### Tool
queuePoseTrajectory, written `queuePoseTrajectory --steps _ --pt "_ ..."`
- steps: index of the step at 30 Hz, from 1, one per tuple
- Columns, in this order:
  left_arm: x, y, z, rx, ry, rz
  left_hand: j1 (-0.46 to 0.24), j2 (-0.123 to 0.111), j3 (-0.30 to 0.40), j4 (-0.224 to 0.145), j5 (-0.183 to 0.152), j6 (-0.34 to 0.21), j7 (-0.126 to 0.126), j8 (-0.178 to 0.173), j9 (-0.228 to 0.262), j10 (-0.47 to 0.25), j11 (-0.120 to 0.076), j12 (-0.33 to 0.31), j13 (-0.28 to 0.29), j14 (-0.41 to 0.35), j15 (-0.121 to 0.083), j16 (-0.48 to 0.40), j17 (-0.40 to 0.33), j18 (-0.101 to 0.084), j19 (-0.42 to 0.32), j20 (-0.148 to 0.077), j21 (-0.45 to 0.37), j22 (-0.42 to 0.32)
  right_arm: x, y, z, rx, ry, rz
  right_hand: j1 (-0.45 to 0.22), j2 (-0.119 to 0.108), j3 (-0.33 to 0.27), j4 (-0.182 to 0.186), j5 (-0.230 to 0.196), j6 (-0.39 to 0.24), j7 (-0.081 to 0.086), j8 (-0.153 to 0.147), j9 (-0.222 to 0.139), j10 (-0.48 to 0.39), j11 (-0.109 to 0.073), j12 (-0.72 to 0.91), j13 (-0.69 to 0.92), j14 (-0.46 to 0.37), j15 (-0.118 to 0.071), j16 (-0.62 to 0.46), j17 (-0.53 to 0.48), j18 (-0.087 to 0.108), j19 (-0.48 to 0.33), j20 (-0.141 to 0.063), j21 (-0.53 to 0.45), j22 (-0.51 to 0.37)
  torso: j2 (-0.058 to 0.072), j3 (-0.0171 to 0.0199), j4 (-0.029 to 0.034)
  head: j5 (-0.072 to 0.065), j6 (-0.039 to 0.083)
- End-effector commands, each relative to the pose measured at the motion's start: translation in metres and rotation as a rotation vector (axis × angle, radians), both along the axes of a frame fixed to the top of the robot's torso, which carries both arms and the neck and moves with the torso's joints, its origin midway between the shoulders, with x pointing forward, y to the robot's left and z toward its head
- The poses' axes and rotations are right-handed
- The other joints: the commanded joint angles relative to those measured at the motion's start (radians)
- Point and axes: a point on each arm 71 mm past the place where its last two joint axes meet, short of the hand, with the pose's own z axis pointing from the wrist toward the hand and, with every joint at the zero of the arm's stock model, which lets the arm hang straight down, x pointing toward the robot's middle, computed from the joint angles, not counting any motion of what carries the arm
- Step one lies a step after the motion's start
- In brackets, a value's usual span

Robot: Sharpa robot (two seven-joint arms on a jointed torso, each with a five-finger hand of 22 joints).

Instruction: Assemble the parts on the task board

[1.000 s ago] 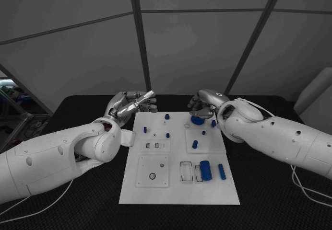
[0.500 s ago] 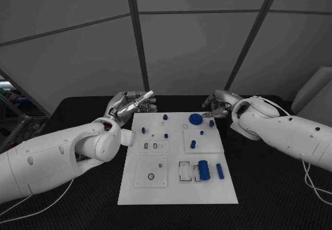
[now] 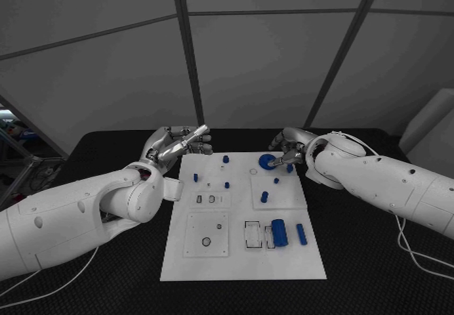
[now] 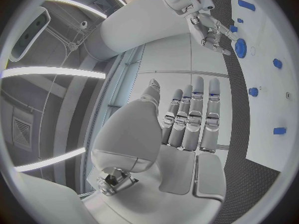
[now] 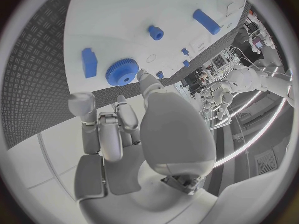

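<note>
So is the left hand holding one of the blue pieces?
No, the left hand is open and empty, its fingers straight, off the board.

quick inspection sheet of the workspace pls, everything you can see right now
surface: black table, textured mat.
job's things: white task board in the middle; blue gear at its far edge; large blue cylinder and other small blue parts on it.
clutter: nothing seen.
hands: left hand raised beside the board's far left corner, fingers straight, holding nothing; right hand at the gear, grip unclear.
cables: white cable under the right arm.
surroundings: grey panelled wall.
</note>
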Motion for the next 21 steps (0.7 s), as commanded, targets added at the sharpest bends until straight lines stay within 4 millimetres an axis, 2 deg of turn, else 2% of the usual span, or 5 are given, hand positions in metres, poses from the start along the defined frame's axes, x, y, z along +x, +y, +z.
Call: queuePoseTrajectory --steps 1,11,21 --pt "0.0001 -0.0017 0.0015 -0.002 -0.008 -0.015 -0.004 0.006 -0.006 0.000 -0.001 0.000 0.003 -0.007 -0.001 -0.005 -0.002 -0.005 0.000 -0.006 0.003 -0.004 0.001 0.050 -0.003 0.006 0.006 -0.002 0.0016 0.0021 -0.0017 -0.004 0.027 0.004 0.013 0.004 0.001 0.008 -0.001 -0.006 0.003 0.009 -0.001 0.004 0.002 0.008 0.006 0.092 0.006 0.008 0.218 -0.012 0.006 0.005 0.004 0.005 0.002 0.0005 0.0007 -0.001 -0.002" --pt "0.0004 -0.0008 0.0014 -0.001 -0.008 -0.012 -0.004 0.006 -0.006 0.000 -0.001 0.000 0.003 -0.007 -0.001 -0.005 -0.002 -0.005 0.000 -0.006 0.003 -0.004 0.001 0.050 -0.003 0.006 0.006 -0.002 0.0035 0.0078 -0.0041 -0.010 0.042 0.010 0.031 0.026 0.014 0.012 0.003 0.038 -0.002 0.049 0.006 0.028 -0.001 0.045 0.049 0.093 0.004 0.011 0.226 -0.015 0.012 0.004 0.018 0.024 0.000 0.0014 0.0007 0.001 -0.008" --pt "0.0008 0.0003 0.0013 0.000 -0.009 -0.007 -0.005 0.007 -0.006 0.000 -0.001 0.000 0.003 -0.007 -0.001 -0.007 -0.002 -0.005 0.000 -0.006 0.004 -0.006 0.002 0.050 -0.004 0.006 0.006 -0.002 0.0044 0.0061 -0.0064 -0.024 0.063 0.002 0.033 0.034 0.018 0.009 0.010 0.051 -0.004 0.058 0.006 0.044 -0.003 0.065 0.074 0.096 0.002 0.015 0.237 -0.018 0.021 0.003 0.029 0.042 0.001 0.0019 0.0008 0.001 -0.009"
